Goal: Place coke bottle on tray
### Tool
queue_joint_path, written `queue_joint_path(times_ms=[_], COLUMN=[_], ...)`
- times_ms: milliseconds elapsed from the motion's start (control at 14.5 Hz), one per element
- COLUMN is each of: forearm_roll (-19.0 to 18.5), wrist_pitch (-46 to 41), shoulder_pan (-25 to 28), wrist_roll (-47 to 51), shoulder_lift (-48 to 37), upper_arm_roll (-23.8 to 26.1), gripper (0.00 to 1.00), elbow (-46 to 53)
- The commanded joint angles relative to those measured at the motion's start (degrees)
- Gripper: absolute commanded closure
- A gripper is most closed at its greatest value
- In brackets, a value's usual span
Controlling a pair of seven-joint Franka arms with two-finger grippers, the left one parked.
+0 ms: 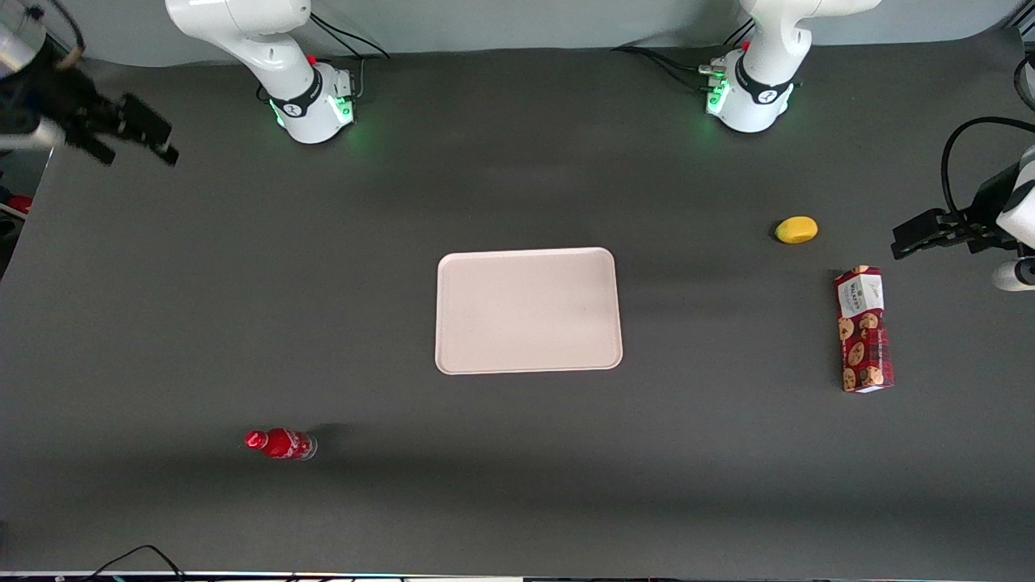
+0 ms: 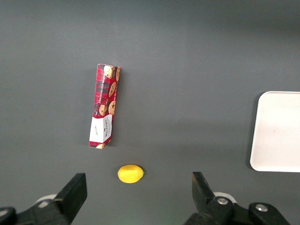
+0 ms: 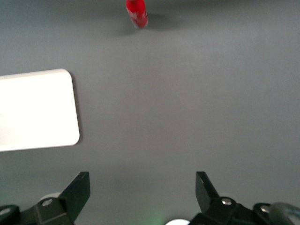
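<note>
The coke bottle, small and red with a red cap and white lettering, lies on its side on the dark table. It is nearer to the front camera than the tray, toward the working arm's end. It also shows in the right wrist view. The pale pinkish-white tray lies flat in the middle of the table and shows in the right wrist view too. My right gripper hangs high at the working arm's end, well apart from bottle and tray. In its wrist view the gripper is open and holds nothing.
A yellow lemon-like fruit and a red cookie box lie toward the parked arm's end; both show in the left wrist view, fruit and box. Two white arm bases stand along the table's edge farthest from the camera.
</note>
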Motion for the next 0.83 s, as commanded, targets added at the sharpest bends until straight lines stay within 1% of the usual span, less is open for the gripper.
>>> queue_joint_path(times_ms=[0,138,206,344,550,619,757], forearm_roll=[-0.77,-1.99,-3.65,-4.46,-4.98,-5.59,-5.69], wrist_pitch=[-1.45,3.97,7.83,17.05,25.86,27.28,29.74], shoulder_pan=[0.39,0.47,0.47,0.47,1.35,1.35,1.35], wrist_roll=[0.00,-0.17,-0.09,-0.17,-0.09,-0.09,-0.17], shoulder_lift=[22.07,31.22,35.26,41.34,46.98,48.12,50.76], upper_arm_roll=[-0.10,-0.10,0.07,0.25,0.25,0.25,0.34], gripper=[0.00,0.00,0.00,0.00,0.00,0.00,0.00], elbow=[20.22,24.55,25.44,25.71,25.97,26.23,28.33])
